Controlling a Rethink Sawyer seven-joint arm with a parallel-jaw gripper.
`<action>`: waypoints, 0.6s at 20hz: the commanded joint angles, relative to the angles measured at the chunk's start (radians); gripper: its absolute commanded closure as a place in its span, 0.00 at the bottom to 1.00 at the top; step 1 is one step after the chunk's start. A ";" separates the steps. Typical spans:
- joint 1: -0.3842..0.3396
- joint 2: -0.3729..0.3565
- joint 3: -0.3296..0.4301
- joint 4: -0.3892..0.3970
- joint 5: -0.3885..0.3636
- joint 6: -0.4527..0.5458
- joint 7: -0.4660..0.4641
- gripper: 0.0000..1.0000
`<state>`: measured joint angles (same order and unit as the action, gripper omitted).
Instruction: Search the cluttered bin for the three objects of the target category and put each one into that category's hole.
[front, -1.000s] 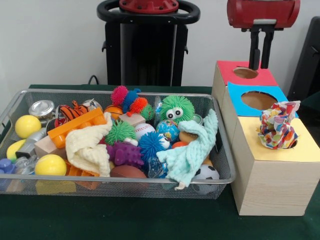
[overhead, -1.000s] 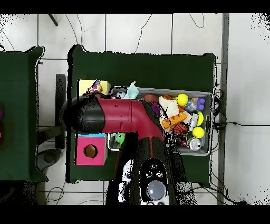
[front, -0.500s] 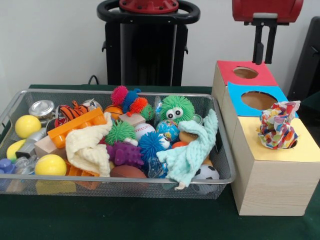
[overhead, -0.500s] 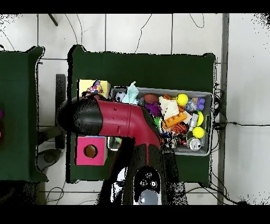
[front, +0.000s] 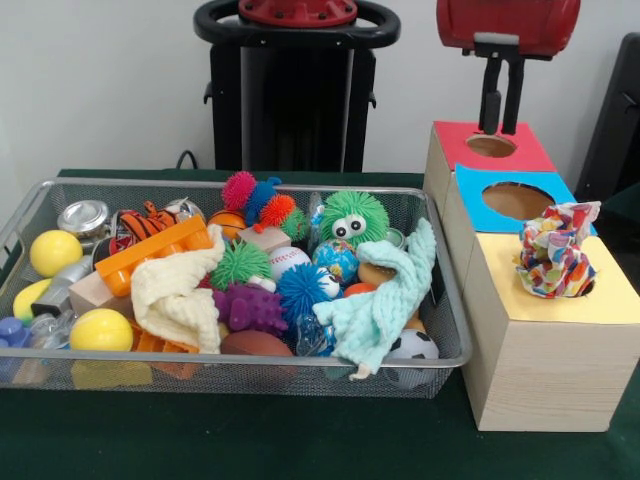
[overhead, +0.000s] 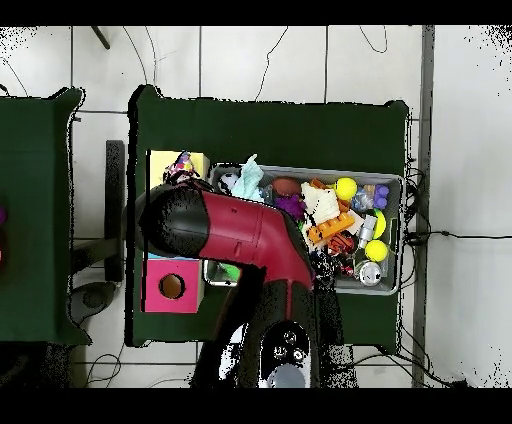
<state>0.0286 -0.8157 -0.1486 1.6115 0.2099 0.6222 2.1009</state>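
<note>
This is a robotics lab set up for a sorting test. A bench (front: 250, 440) draped in dark green cloth carries a wire mesh bin (front: 230, 370) heaped with toys, balls and cloths. Just beside the bin stands a row of plain wooden boxes (front: 545, 375) topped with red, blue and yellow cards, each with a round hole. Behind the bin rises a black pedestal (front: 292, 100). Around the bench, cables (overhead: 280, 55) trail over a pale tiled floor (overhead: 260, 60).

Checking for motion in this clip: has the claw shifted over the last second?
Yes. In the front view the claw has moved left, now hanging above the red box's hole rather than its right edge.
</note>
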 joint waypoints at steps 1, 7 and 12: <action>0.028 0.041 -0.050 0.090 0.063 -0.008 0.330 1.00; 0.062 0.045 -0.084 0.092 0.077 -0.001 0.357 1.00; 0.030 0.019 -0.018 0.065 -0.037 0.059 0.080 1.00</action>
<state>0.0820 -0.8093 -0.2114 1.6183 0.2370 0.6222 2.1572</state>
